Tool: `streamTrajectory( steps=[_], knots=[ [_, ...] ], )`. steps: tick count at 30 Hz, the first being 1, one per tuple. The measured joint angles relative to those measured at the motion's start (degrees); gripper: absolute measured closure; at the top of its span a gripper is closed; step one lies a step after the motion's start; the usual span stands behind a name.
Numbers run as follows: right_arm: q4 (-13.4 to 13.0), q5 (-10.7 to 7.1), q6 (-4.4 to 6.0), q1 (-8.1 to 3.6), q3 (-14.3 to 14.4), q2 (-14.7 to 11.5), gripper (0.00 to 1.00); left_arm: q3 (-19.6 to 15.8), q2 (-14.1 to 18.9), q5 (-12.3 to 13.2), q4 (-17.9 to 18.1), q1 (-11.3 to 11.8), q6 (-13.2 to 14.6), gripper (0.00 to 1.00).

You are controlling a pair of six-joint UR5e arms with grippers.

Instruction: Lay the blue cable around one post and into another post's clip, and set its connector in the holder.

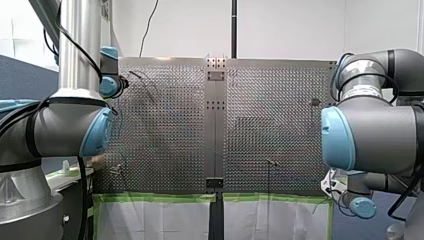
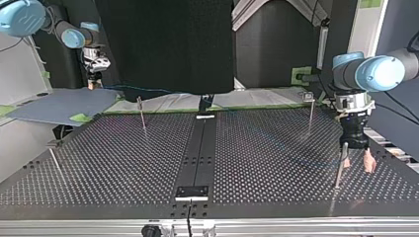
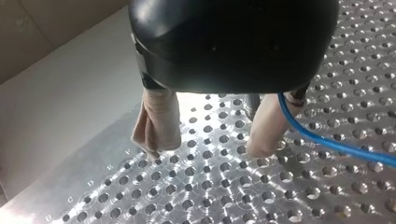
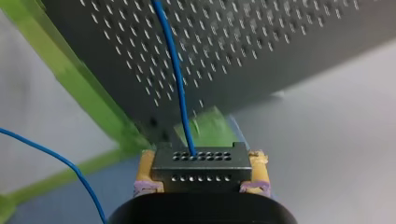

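My right jaws clamp the connector (image 4: 200,163) off the table's (image 2: 123,163) edge. The blue cable (image 4: 175,70) runs straight ahead across the table towards my left jaws, which stand open beside a post (image 2: 340,165).

The table (image 3: 224,186) is bare metal, shiny, with swirled machining marks round its holes. My left gripper (image 3: 208,140) has beige pads (image 3: 159,121) like creased cloth. The cable (image 4: 173,70) looks smooth and glossy, the connector (image 4: 201,163) matt black plastic.

Blue cable (image 3: 327,142), far end unseen
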Motion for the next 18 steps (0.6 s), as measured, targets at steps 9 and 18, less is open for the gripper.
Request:
streamTrajectory(
  steps=[9, 18],
  knots=[
    [3.66, -3.66, -3.66, 3.65, -3.65, -0.12, 1.00, 0.00, 0.00, 0.00, -0.08, -0.25, 0.02, 0.00],
    [7.82, -6.30, -7.84, 7.82, -4.27, -1.65, 1.00, 0.00, -0.01, 0.00, -0.18, -0.34, 0.02, 0.00]
  ],
)
